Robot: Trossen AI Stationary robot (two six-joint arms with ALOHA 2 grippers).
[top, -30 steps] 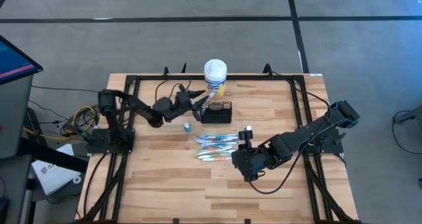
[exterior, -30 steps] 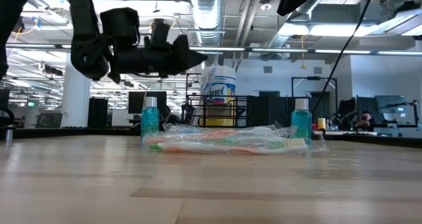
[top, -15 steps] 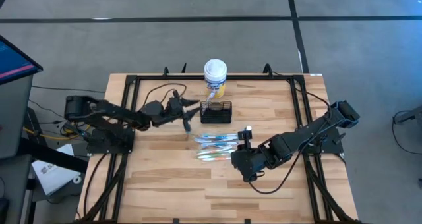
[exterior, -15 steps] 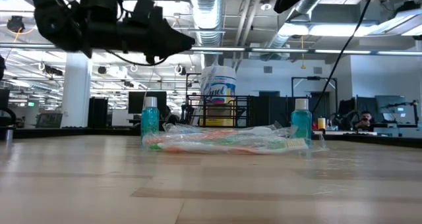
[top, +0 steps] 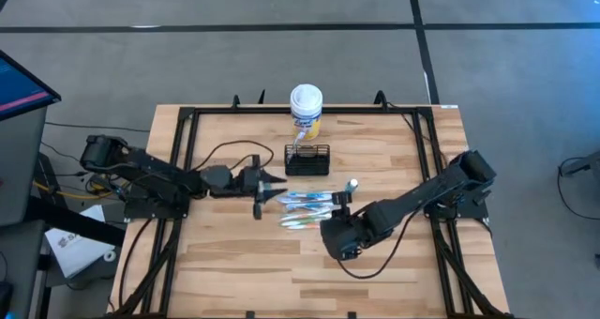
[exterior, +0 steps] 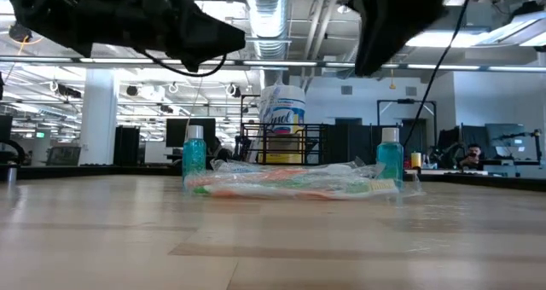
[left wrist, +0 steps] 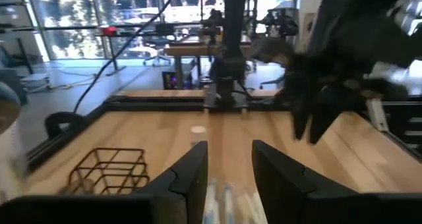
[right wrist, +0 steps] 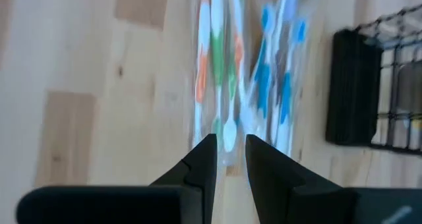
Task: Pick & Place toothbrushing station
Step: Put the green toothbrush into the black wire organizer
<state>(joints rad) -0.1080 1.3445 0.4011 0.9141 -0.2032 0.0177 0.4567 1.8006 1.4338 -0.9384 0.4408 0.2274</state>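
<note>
Near the back edge of the wooden table (top: 234, 263), seen from above, the black wire-mesh caddy (top: 307, 159) sits just in front of the yellow canister (top: 307, 108). The left gripper (top: 277, 186) hangs by the left end of the packaged toothbrushes (top: 305, 206), fingers slightly apart and holding nothing; the right gripper (top: 330, 245) hovers nearer the front edge.

At table height, two small blue bottles (exterior: 194, 151) flank the toothbrush packs (exterior: 290, 182) (the caddy (exterior: 299, 145) stands behind them, beside the canister (exterior: 281, 124)).

From the left wrist, the caddy (left wrist: 109, 171) rests on bare wood, untouched.

From the right wrist, parted fingers (right wrist: 201, 161) frame the toothbrushes (right wrist: 244, 79), gripping nothing; the caddy (right wrist: 382, 85) lies beyond.
</note>
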